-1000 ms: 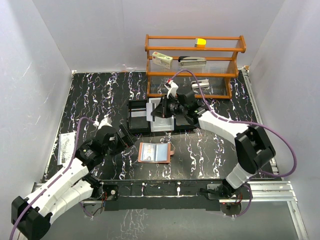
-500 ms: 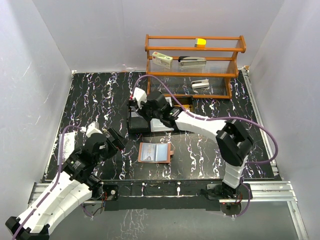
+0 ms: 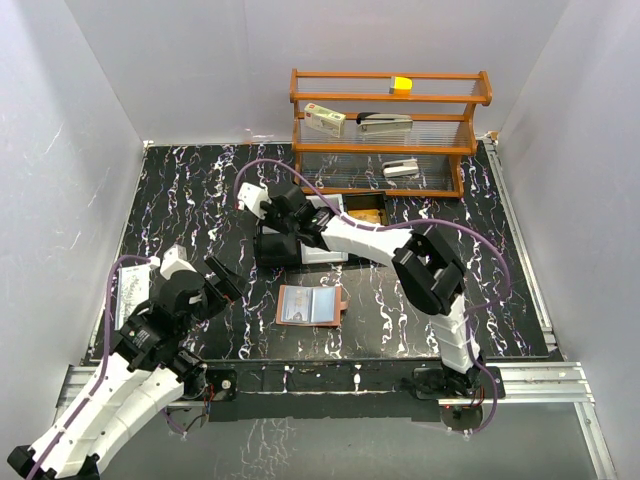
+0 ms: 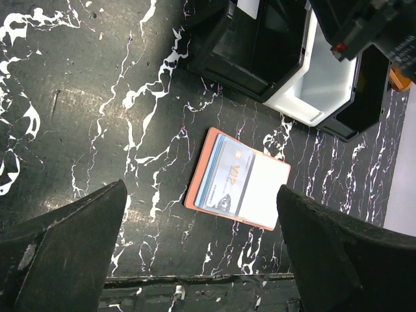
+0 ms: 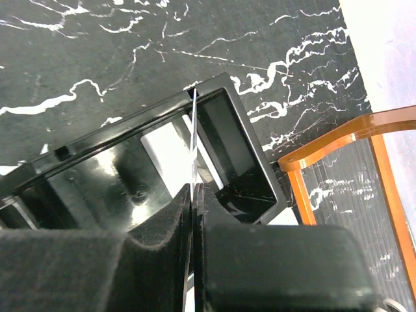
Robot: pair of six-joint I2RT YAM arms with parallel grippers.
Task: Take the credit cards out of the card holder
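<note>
card holder (image 3: 309,305): 1 | credit card (image 4: 224,182): 2 showing, the second edge-on (image 5: 194,130) | black trays (image 4: 218,60): 2 | white tray (image 4: 289,109): 1 | wooden rack (image 3: 390,98): 1 | yellow block (image 3: 401,84): 1 | small box (image 3: 325,119): 1 | stapler (image 3: 385,122): 1 | silver object (image 3: 400,168): 1

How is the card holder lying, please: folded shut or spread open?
Spread open: the card holder lies flat, its pale inside and a card showing.

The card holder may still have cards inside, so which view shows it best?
The left wrist view: the card holder lies open and unobstructed, a printed card visible inside. The top view shows it small and distant; the right wrist view misses it.
</note>
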